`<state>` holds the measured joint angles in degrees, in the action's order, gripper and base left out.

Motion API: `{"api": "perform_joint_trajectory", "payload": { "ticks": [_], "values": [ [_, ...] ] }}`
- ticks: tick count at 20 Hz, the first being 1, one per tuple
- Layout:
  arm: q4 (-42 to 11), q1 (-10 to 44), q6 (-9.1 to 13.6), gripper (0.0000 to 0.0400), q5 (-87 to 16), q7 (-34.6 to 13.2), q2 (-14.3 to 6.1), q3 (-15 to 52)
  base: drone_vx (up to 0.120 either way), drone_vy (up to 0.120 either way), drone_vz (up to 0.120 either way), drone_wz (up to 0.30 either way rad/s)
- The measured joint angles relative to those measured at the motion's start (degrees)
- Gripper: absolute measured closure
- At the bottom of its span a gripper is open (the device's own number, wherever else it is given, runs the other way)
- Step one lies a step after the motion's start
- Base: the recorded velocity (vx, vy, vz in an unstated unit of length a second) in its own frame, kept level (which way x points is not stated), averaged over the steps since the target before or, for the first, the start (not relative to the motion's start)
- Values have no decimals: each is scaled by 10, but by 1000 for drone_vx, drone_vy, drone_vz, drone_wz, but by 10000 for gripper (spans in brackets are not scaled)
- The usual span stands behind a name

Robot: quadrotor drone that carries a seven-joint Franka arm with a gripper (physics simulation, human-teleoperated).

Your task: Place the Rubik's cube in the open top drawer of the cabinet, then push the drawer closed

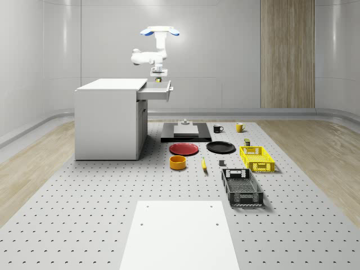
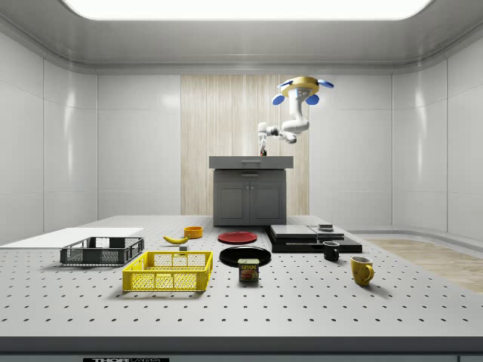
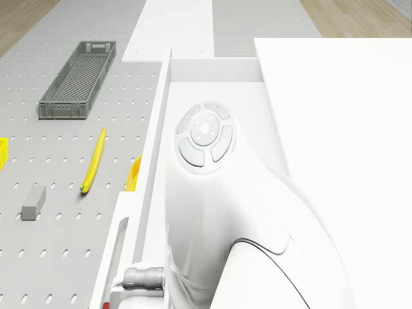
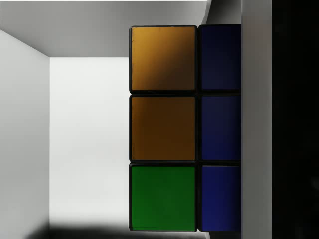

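The drone (image 1: 160,31) hovers above the cabinet's (image 1: 109,118) open top drawer (image 1: 155,91), its pincer (image 1: 158,77) clenched on the Rubik's cube (image 4: 184,129) over the drawer's white floor. Light, rigid and smooth-faced, the cube likely holds best by opposite flat faces.

Rubik's cube (image 4: 164,129): glossy plastic-looking tiles, black seams. Drawer (image 4: 84,139) inside: smooth matt white. Table (image 1: 84,214): matt grey, perforated.

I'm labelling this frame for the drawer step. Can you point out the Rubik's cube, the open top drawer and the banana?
Rubik's cube (image 4: 163,127): wrist view, middle orange sticker.
Open top drawer (image 1: 158,94): whole-scene view, its side wall.
Banana (image 3: 96,158): drone view, mid-length of the peel.
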<state>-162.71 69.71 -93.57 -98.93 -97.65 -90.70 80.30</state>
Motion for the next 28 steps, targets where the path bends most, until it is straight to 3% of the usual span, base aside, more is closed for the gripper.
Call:
{"api": "perform_joint_trajectory", "payload": {
  "ticks": [14,26,28],
  "values": [
    [19,15,-30,75,-81,-2,0,-87,0,-14,0,0],
    [51,34,-55,75,-160,-2,15,-169,0,0,0,0],
    [56,35,-57,50,-170,-2,18,-178,0,0,0,0]
  ]
}}
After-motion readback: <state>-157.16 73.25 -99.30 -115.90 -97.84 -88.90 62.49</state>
